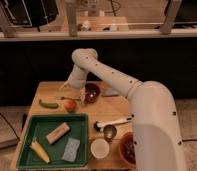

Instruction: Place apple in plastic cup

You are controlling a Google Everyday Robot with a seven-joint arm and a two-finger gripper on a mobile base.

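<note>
The gripper [75, 91] is hanging low over the table's [42, 90] rear, boxed in by the dark brown bowl [92, 92] just beside it and the apple [70, 105] and green pepper [48, 104] in front. Bare wood is lying open toward the back-left corner, apparently.

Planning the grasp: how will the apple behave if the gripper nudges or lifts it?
The apple looks round and smooth, so it would probably roll if nudged on the flat table. It seems small and firm, likely light. The gripper hangs just above it.
</note>
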